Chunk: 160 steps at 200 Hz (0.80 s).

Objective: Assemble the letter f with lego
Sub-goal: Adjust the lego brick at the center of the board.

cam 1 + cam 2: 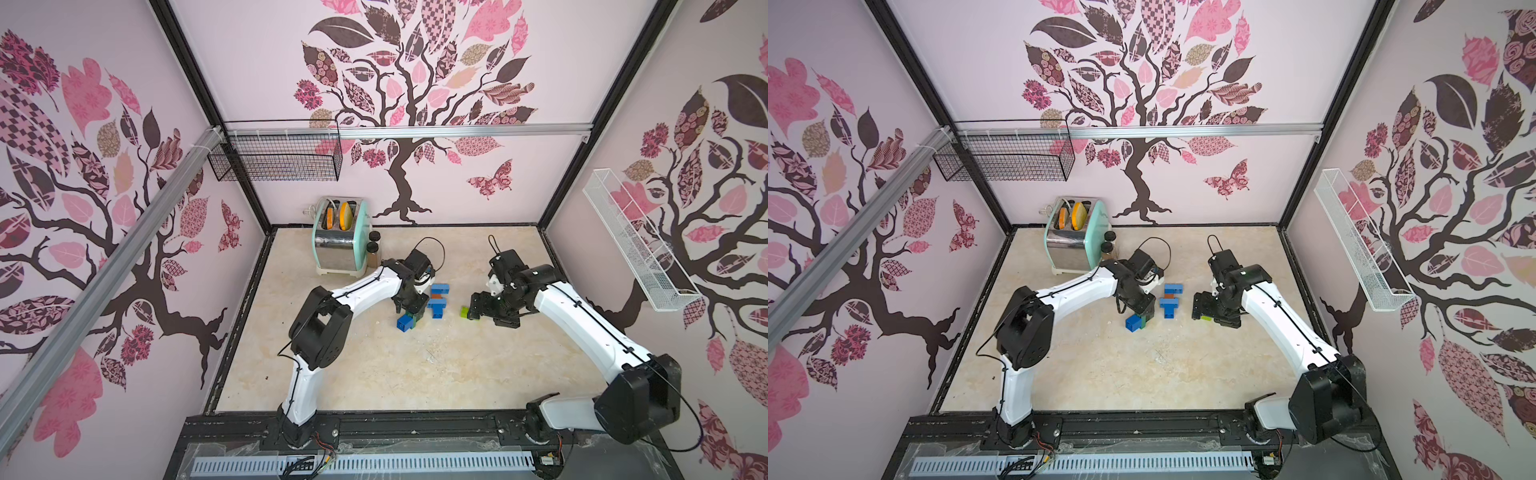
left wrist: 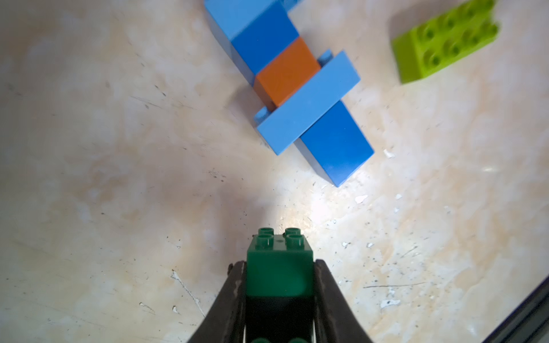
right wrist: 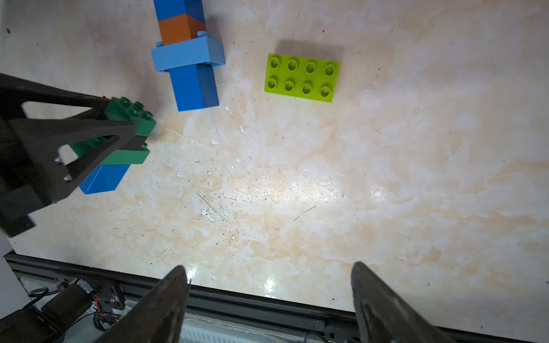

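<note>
**Left gripper** (image 2: 279, 264): clenched on our green-and-black stack (image 2: 279, 252), which has a blue brick (image 3: 101, 179) at its other end, mid-counter (image 3: 297, 193).

**Blue-and-orange bar** (image 2: 286, 74): lies flat just ahead, where the green studs point. Its long axis slants across the gripper's line and a light-blue crosspiece (image 2: 309, 102) spans it. We judge the left arm nearer.

**Lime brick** (image 3: 303, 77): loose, studs up, beside the bar.

**Right gripper** (image 3: 269, 268): spread wide, empty, near the lime brick.

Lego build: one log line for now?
left pincer: shut on dark green brick | right pincer: open, empty | lime brick: loose | blue-orange bar: ungripped
</note>
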{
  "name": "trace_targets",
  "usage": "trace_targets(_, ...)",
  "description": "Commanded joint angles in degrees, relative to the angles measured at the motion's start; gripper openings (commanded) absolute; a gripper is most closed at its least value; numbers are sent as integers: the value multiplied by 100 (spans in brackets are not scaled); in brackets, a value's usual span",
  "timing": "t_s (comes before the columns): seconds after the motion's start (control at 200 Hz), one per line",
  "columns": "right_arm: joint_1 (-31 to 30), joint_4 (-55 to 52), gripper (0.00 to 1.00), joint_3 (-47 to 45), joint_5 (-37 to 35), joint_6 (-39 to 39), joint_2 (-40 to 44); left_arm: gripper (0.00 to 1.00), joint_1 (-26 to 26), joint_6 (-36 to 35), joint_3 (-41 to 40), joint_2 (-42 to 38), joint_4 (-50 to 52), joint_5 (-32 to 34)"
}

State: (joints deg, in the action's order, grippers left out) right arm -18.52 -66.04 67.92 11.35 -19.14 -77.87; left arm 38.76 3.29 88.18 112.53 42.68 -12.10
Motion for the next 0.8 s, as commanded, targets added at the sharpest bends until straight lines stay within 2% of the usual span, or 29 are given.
trace_targets(0.0, -12, -81, 87, 298, 77, 74, -131, 26, -249, 626, -820, -729, -1921, -634)
trace_targets(0.14, -13, 91, 88, 177, 434, 162, -309, 26, -358, 1219, -1745, -1241, -3402, -945)
trace_targets(0.275, -15, 417, 89, 103, 789, 165, -472, 28, -382, 1447, -2220, -1391, -4030, -1277)
trace_targets(0.435, 20, 613, 89, 264, 930, 7, -799, 27, -384, 1673, -3325, -1623, -5672, -1446)
trace_targets(0.605, 33, 1029, 89, 402, 1619, -307, -1180, 27, -357, 1516, -3768, -1935, -5983, -1589)
trace_targets(0.795, 33, 1054, 89, 822, 2220, -193, -1753, 26, -254, 1073, -4202, -2222, -6477, -1612)
